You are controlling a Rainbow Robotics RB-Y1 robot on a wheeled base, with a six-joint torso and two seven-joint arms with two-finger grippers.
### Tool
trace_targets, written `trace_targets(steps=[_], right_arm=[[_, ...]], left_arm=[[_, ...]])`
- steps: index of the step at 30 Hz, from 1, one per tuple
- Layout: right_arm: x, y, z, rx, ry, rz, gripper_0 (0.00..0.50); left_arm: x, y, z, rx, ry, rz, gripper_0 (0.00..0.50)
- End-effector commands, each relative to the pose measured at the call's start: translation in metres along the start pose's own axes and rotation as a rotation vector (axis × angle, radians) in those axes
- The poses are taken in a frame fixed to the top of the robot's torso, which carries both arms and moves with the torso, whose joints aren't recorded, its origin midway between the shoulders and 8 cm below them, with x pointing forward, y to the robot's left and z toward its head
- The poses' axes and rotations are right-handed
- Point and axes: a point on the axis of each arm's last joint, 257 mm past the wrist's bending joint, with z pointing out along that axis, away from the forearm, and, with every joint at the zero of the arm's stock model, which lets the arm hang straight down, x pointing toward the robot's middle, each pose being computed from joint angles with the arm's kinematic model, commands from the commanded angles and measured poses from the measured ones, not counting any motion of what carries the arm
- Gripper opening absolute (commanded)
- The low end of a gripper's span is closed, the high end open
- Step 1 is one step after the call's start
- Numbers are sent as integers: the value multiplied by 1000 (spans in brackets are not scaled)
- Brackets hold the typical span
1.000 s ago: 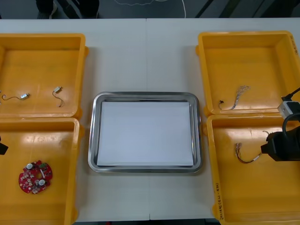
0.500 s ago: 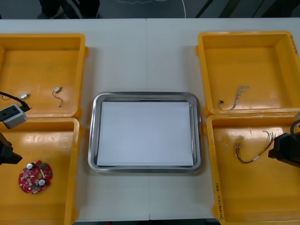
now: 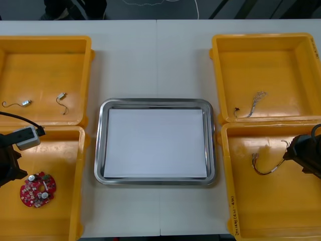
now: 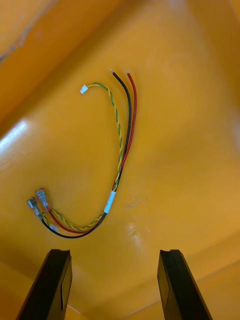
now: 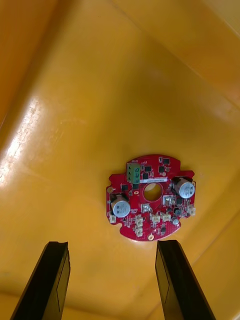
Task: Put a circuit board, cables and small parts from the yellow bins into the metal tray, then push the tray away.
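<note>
We see the left gripper (image 5: 111, 246) spread wide, empty, over a red circuit board (image 5: 150, 197); the right gripper (image 4: 115, 252), likewise spread and empty, over a cable (image 4: 110, 201).

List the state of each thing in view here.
Left tool, open, over the near left yellow bin.
Right tool, open, over the near right yellow bin.
Circuit board, flat on the bin floor, ungrasped.
Red and yellow cable, loose on the bin floor, ungrasped.
Metal tray, white inside, holding nothing.
</note>
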Motion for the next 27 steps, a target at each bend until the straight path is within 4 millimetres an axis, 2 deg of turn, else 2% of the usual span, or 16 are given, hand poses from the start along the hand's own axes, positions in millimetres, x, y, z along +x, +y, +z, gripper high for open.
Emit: trace_targets(steps=[1, 9, 15, 27], right_arm=[[-7, 13, 7, -40, -14, 115, 500], [-13, 18, 28, -81, -15, 203, 500], [-8, 23, 40, -99, -13, 223, 500], [1, 24, 63, -114, 14, 275, 500]], left_arm=[[-17, -1, 9, -5, -13, 26, 500], [-20, -12, 27, 9, 19, 39, 500], [-21, -18, 40, 29, 35, 41, 500], [-25, -13, 58, 15, 15, 52, 500]])
